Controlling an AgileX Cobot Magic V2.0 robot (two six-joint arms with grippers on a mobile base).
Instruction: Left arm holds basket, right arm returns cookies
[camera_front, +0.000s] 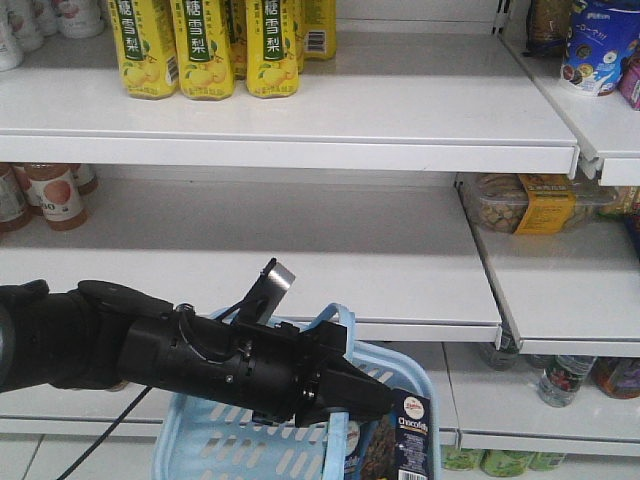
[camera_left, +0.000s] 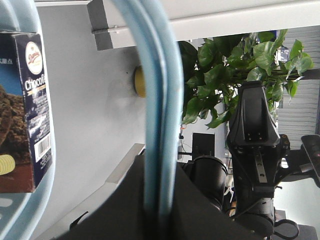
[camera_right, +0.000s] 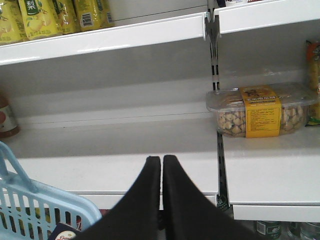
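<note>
The light blue basket (camera_front: 240, 440) hangs low in the front view, in front of the shelves. My left gripper (camera_front: 345, 392) is shut on its blue handle (camera_left: 157, 100), which runs up between the jaws in the left wrist view. The cookies (camera_front: 405, 435), a dark carton, stand upright inside the basket at its right end, and the carton (camera_left: 30, 110) also shows in the left wrist view. My right gripper (camera_right: 161, 160) is shut on nothing, just right of and above the basket (camera_right: 45, 210), pointing at the middle shelf. The right arm (camera_left: 255, 135) shows in the left wrist view.
Yellow drink bottles (camera_front: 205, 45) line the top shelf. A clear biscuit tub with a yellow label (camera_right: 260, 112) lies on the right middle shelf. The left middle shelf (camera_front: 300, 260) is bare apart from jars (camera_front: 55, 195) at its far left. A blue tub (camera_front: 597, 45) stands upper right.
</note>
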